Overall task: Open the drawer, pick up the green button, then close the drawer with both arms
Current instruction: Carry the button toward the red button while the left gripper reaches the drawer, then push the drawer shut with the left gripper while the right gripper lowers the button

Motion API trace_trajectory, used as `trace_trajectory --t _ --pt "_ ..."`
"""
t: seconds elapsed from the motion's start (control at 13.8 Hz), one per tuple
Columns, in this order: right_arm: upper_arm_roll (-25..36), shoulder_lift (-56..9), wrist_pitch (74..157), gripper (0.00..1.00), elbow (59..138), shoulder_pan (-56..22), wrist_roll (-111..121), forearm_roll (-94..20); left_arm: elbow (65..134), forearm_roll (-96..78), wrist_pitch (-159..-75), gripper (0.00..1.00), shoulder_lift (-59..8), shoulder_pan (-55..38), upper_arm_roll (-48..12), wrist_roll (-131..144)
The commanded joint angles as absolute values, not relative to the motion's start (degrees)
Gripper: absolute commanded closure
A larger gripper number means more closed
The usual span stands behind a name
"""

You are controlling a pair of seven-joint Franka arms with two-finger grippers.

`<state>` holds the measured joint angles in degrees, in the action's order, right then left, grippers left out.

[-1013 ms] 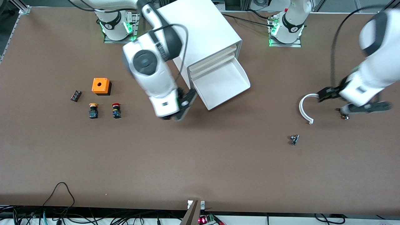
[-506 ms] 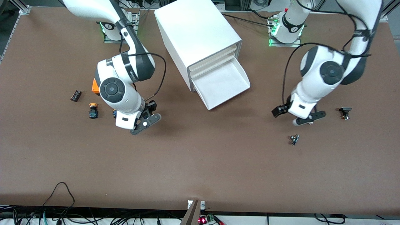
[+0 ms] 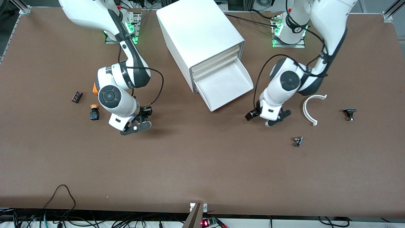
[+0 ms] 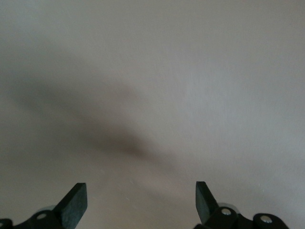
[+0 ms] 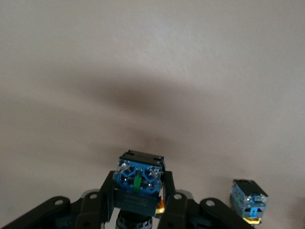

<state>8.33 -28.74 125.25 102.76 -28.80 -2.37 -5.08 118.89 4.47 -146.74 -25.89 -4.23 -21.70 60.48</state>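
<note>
A wide brown table (image 3: 202,171) has two white robot arms reaching down over it. Between their bases stands a big white cabinet (image 3: 196,34) set at an angle. Its lowest drawer (image 3: 226,84) is pulled out toward the front camera, a shallow white tray with a bare floor.

The right gripper (image 3: 137,122) hangs low over the table toward the right arm's end, nearer the front camera than the cabinet. Its fingers are clamped on a button (image 5: 138,181), with the blue and black blocky body gripped between them. The cap points away from the wrist camera, so I cannot tell its colour.

Just beside that arm, a yellow-capped button (image 3: 94,112) stands on the table. An orange box (image 3: 95,89) sits a little farther from the front camera and is mostly hidden by the arm. A small dark part (image 3: 77,96) lies near both.

The left gripper (image 3: 267,118) hovers over bare table, close to the drawer's front corner at the left arm's end. Its fingers (image 4: 75,202) are spread apart with nothing between them.

Toward the left arm's end, a curved white strip (image 3: 309,110) lies on the table. A small black part (image 3: 349,113) sits past it toward the table's end. A tiny metal piece (image 3: 297,141) lies nearer the front camera than both.
</note>
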Motion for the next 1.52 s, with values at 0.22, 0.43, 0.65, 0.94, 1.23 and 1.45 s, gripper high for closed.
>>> trace_trajectory --t 0.22,0.43,0.65,0.94,1.23,1.45 --pt "7.74 -25.14 130.59 0.76 112.13 -27.25 -10.63 -4.04 124.97 3.87 -147.92 0.0 -24.35 -12.48 -21.53 61.62" --pt "7.73 -25.31 142.69 0.76 119.59 -27.07 -10.29 -3.87 127.08 3.87 -147.31 0.0 -22.59 -13.01 -24.16 61.44" --pt "7.73 -25.66 145.46 0.4 120.41 -27.16 -10.54 -3.51 129.72 3.87 -146.87 0.0 -21.97 -13.01 -28.91 61.44" --pt "7.73 -23.21 135.92 0.0 114.9 -27.07 -14.92 -3.87 130.17 3.87 -144.5 0.0 -21.97 -13.09 -31.64 61.44" --pt "7.65 -21.27 117.38 0.0 102.08 -26.9 -16.61 -3.96 130.17 3.87 -141.43 0.0 -21.01 -12.92 -34.35 61.44" --pt "7.91 -19.69 102.16 0.0 90.38 -26.37 -16.35 -3.52 128.59 3.87 -141.59 0.0 -18.47 -8.29 -34.28 61.35"
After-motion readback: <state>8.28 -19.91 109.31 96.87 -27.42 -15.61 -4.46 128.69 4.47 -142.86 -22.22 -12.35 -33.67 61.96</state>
